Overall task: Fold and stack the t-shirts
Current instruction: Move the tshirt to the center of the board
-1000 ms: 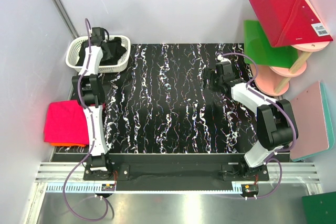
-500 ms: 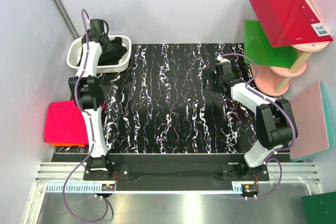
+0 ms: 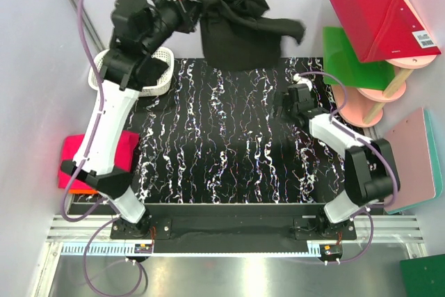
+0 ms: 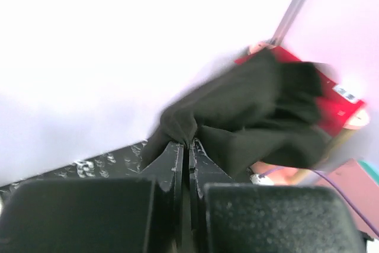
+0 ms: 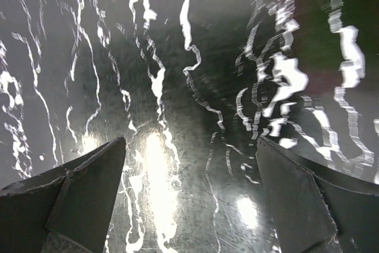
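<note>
On my feed I see a plain black soft cloth t-shirt (image 3: 236,22), a black tabletop veined with white marbled streaks (image 3: 229,137), a white plastic lattice basket (image 3: 96,72), a folded hot-pink cloth t-shirt (image 3: 71,154), an orange folded t-shirt (image 3: 83,190), a stiff red flat board (image 3: 379,22) and a green flat board (image 3: 344,57).

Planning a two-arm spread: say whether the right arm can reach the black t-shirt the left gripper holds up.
Probably yes: the black t-shirt hangs from the shut left gripper, with nothing between it and the open, empty right gripper.

Left arm (image 3: 111,123) and right arm (image 3: 330,130): white links, black joints; purple cables (image 3: 81,5) alongside; left tool (image 4: 185,146) matte black.
</note>
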Available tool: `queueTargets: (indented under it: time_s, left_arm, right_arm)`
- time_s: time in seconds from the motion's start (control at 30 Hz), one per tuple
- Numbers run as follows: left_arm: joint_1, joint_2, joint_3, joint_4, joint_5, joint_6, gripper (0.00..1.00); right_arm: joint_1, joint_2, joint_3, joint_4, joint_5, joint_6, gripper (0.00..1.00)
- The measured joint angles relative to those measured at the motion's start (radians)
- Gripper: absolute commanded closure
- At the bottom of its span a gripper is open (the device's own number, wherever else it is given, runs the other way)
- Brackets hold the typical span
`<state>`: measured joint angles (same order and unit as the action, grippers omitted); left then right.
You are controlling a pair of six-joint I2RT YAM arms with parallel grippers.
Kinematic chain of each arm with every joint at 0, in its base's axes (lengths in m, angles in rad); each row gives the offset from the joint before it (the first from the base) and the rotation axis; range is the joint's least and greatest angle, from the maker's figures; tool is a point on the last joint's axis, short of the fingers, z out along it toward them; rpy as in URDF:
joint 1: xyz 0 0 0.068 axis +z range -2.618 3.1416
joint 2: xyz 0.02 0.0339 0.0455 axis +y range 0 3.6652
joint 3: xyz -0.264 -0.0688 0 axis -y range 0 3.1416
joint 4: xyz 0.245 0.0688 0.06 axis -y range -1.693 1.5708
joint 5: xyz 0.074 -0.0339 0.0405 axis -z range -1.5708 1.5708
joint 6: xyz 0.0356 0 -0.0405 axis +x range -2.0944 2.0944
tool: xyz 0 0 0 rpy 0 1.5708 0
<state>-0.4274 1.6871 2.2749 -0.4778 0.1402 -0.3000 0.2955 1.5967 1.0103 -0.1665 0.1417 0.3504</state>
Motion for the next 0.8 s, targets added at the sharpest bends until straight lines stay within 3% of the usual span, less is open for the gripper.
queueTargets:
  time_s: [0.2,0.4,0.43,0.8]
  left_arm:
    - [-0.042,0.032,-0.373,0.097,-0.028,-0.140,1.00]
    - [-0.034,0.452,-0.750,0.114,0.082,-0.293,1.00]
    - [-0.013,0.467,-0.773,0.164,0.190,-0.330,1.00]
    - [-0.035,0.317,-0.894,0.052,0.079,-0.284,0.97]
  right_arm:
    - [0.000,-0.214,-0.064,0.021,0.108,0.005,0.00]
    - [0.000,-0.392,-0.132,0.069,0.170,0.005,0.00]
    - [0.000,-0.394,-0.135,0.074,0.172,0.005,0.00]
    - [0.000,-0.320,-0.138,0.085,0.133,0.005,0.00]
